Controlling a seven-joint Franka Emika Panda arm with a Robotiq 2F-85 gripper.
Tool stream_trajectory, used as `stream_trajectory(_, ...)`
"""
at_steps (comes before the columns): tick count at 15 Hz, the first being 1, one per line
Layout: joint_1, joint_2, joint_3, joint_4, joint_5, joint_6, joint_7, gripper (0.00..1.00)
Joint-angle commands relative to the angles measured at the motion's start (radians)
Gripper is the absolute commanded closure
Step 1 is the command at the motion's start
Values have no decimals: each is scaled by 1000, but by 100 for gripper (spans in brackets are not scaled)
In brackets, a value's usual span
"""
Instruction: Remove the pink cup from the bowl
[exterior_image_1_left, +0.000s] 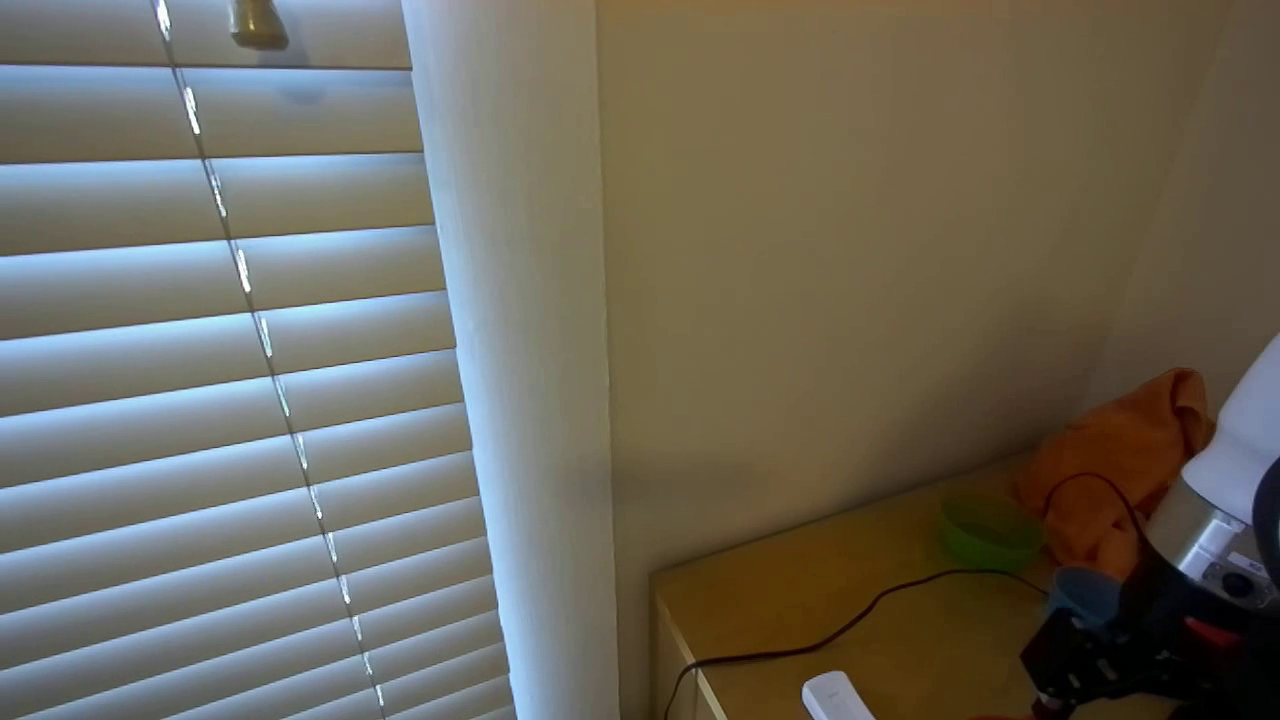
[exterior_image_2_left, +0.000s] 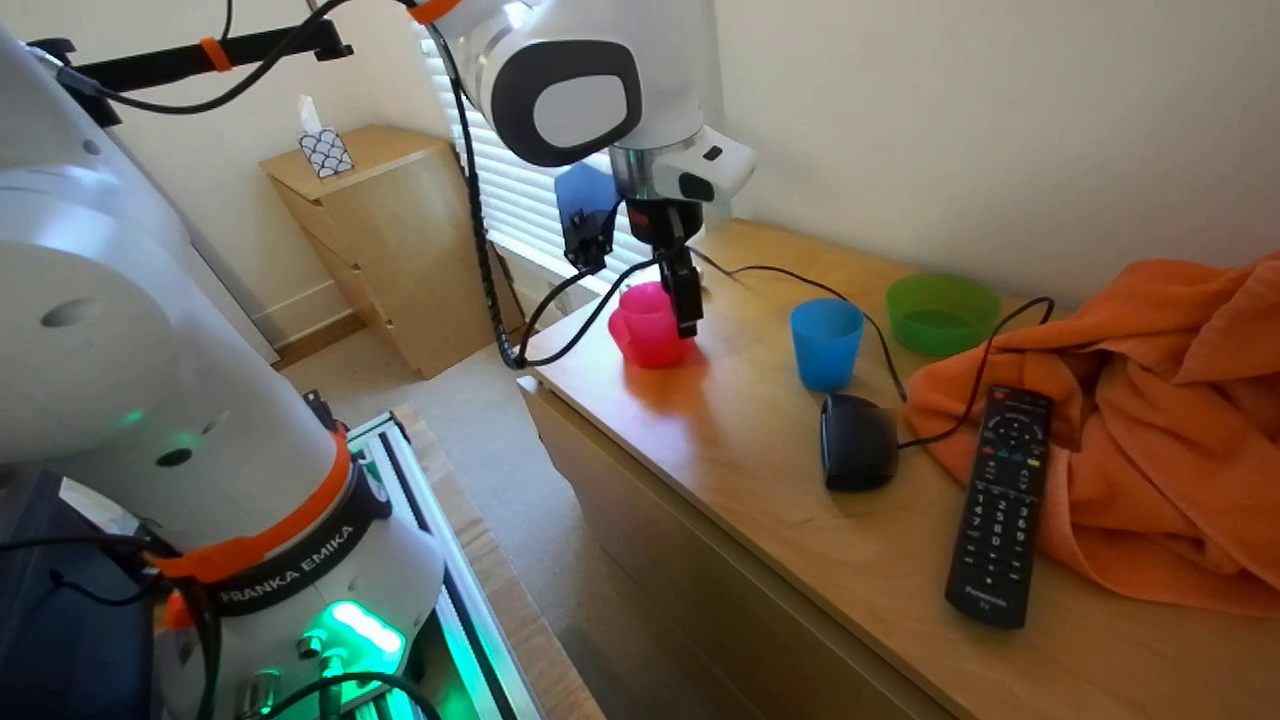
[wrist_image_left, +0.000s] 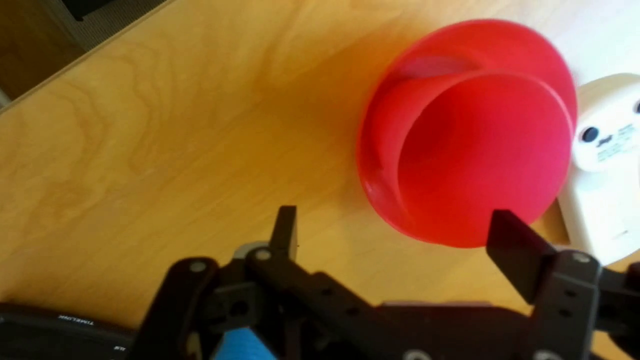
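The claw (exterior_image_2_left: 686, 324) partly hides the pink cup (exterior_image_2_left: 648, 304) — perhaps its rim.

The robot's base (exterior_image_2_left: 245, 630) stands near, at the left of an exterior view, an orange strap (exterior_image_2_left: 235, 552) around its upper part and a green light (exterior_image_2_left: 365, 625) glowing on its side. Above it the thick white arm (exterior_image_2_left: 170, 350) leans left and runs out of sight at the left edge. Farther off, the white wrist (exterior_image_2_left: 665, 75) hangs from the top, a rounded dark grey cap (exterior_image_2_left: 566, 100) on its near side. In both exterior views it ends in a silver collar (exterior_image_2_left: 632, 172), the black gripper (wrist_image_left: 392, 215) pointing down beneath. In the wrist view the left finger (wrist_image_left: 286, 230) and the right finger (wrist_image_left: 520, 250) stand well apart, a wide gap between their tips.
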Motion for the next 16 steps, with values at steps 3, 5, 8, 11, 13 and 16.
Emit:
stream_trajectory(3,-17,-43,21,-25,-149,3,132,0)
stream_trajectory(5,-20,-62,14,-10,-152,-29,128,1)
stream_trajectory(8,0,-105,-1,-15,-41,-83,9,1)
stream_trajectory(11,-3,-126,-4,-14,-42,-182,-46,0)
stream_trajectory(13,-14,-127,4,-10,-82,-233,-28,0)
stream_trajectory(16,-29,-111,12,-7,-142,-241,8,0)
